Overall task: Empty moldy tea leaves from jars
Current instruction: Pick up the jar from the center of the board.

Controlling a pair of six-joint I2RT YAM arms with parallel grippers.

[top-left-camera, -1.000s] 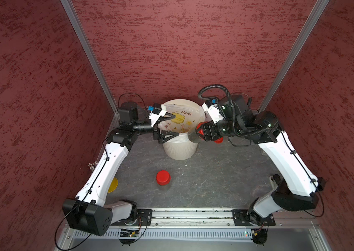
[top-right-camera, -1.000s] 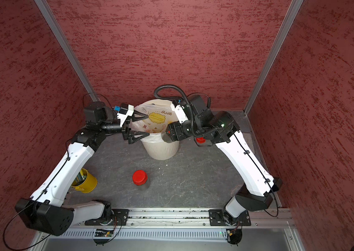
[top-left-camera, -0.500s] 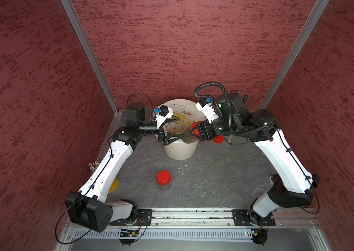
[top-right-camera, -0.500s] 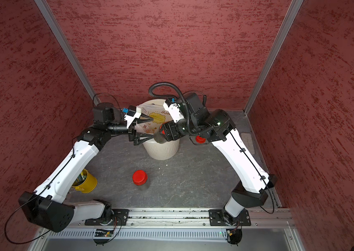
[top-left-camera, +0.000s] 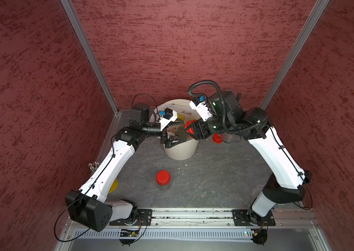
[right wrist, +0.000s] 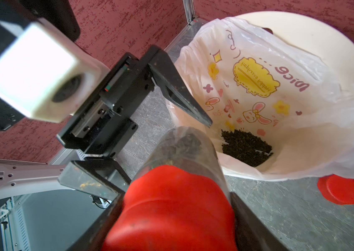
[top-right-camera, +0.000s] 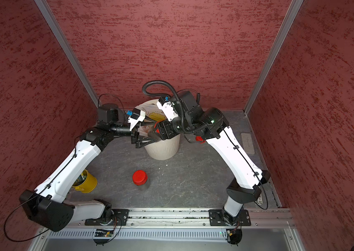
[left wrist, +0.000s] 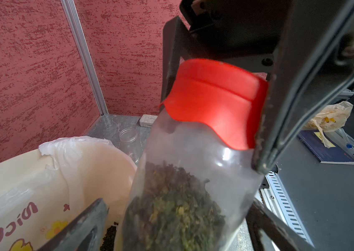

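My right gripper (right wrist: pixel 175 193) is clamped on the red lid (left wrist: pixel 213 102), holding the jar (left wrist: pixel 184 195) sideways over the bin (right wrist: pixel 323 43) rim, full of leaves. My left gripper (top-left-camera: pixel 179 133) is wide open around its body. I'd squeeze mid-body first, then twist, staying over the bin.

In a top view, the left arm (top-left-camera: pixel 111 165) is hiding most of the yellow cup (top-left-camera: pixel 114 185) at lower left; the right arm (top-left-camera: pixel 273 156) is partly covering a red lid (top-left-camera: pixel 216 137).
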